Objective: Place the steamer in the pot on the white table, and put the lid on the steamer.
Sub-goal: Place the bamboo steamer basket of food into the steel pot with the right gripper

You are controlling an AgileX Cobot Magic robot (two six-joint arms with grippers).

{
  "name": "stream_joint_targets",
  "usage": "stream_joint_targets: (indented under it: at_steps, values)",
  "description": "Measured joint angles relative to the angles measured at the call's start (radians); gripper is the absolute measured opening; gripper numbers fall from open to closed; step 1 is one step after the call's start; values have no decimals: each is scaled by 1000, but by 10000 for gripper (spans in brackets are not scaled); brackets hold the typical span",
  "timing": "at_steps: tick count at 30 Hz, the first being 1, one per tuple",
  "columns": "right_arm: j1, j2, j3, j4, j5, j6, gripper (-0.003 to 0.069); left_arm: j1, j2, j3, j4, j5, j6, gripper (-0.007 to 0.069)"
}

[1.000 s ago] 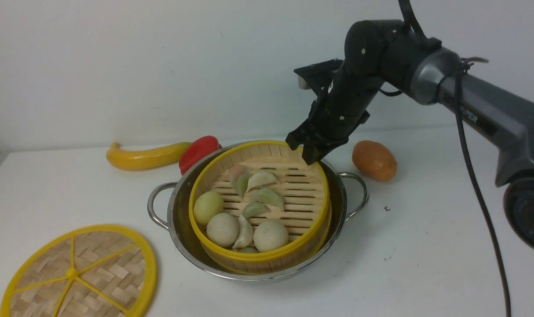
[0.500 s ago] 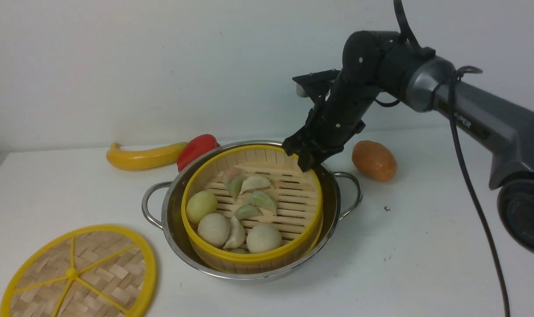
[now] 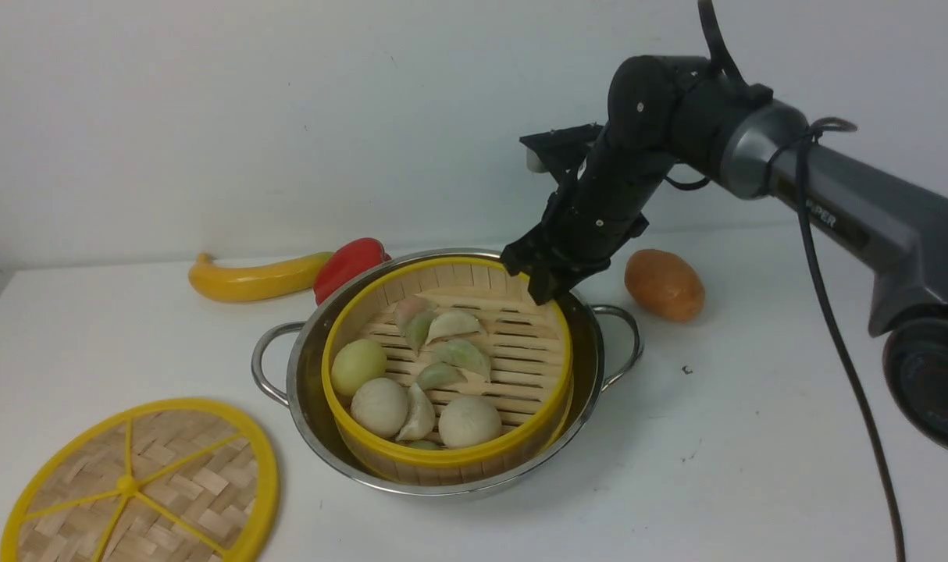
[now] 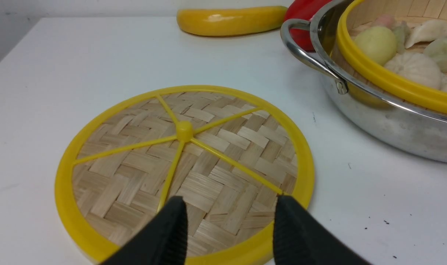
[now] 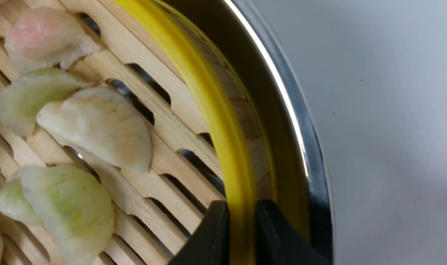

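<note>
The steamer [image 3: 443,457], a bamboo basket with yellow rims holding pale buns and dumplings, sits inside the shiny steel pot [image 3: 310,390] on the white table [image 3: 755,468]. My right gripper [image 3: 538,275] is shut on the steamer's far yellow rim [image 5: 223,140], one finger inside the wall and one outside. The lid [image 3: 142,484], a flat woven disc with yellow rim and spokes, lies on the table at front left. In the left wrist view my left gripper [image 4: 229,209] is part open, well above the table and short of the lid, not touching it. The left gripper is out of the front view.
A yellow banana [image 3: 259,277] and a red pepper [image 3: 349,265] lie behind the pot at the left. A brown potato [image 3: 665,285] lies to its right. The pot has looped side handles [image 3: 265,363]. Small dark specks [image 3: 686,370] dot the table.
The steamer has gone from tilted to seated level in the pot, and pot and steamer shifted slightly left. The right gripper moved a little left with the rim, then held still.
</note>
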Motion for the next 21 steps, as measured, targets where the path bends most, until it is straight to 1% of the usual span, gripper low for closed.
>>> stream_joint_targets:
  at_steps: [1,6,7,10,16,18,19,20,21]
  values:
    - [0,0,0,1,0,2,94,0,0,0,0,0,0,311]
    - [0,-14,0,9,-6,2,262,0,0,0,0,0,0,311]
    - [0,-19,0,2,-8,2,286,0,0,0,0,0,0,311]
    - [0,-41,-1,-39,-8,2,318,0,0,0,0,0,0,311]
    - [0,-93,-67,-104,-4,9,313,0,0,0,0,0,0,311]
    - [0,-130,-111,-185,-1,28,283,0,0,0,0,0,0,311]
    - [0,-136,-118,-204,0,30,275,0,0,0,0,0,0,311]
    - [0,-162,-141,-278,0,44,239,0,0,0,0,0,0,311]
    - [0,-174,-151,-312,0,56,221,0,0,0,0,0,0,311]
